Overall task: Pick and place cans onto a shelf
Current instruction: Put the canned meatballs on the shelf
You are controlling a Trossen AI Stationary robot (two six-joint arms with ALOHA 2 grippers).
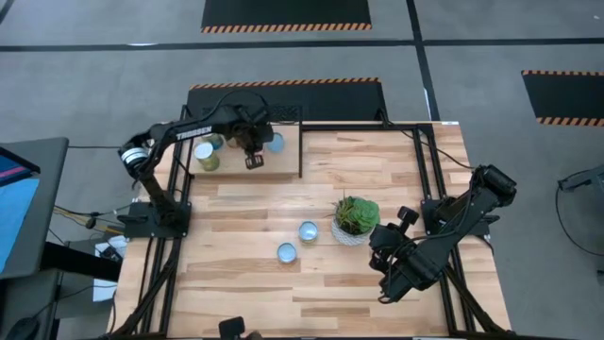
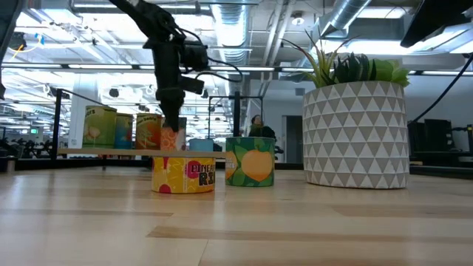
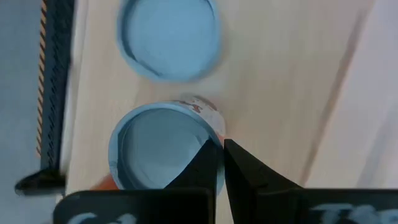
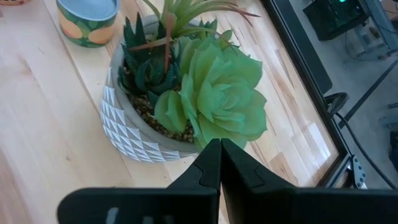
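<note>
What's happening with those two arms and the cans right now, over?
Left gripper over shelf, jaws shut, empty, beside a placed can. Right gripper parked by potted plant, jaws shut. Two cans on table, plant close by.

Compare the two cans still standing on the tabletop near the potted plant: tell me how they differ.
In the low view, the yellow can has a yellow label with red lettering; the green can has a green label with an orange fruit picture. From above, the green can stands closer to the plant; the yellow can sits farther off. Both stand upright with pale-blue tops, on the table, not the shelf.
</note>
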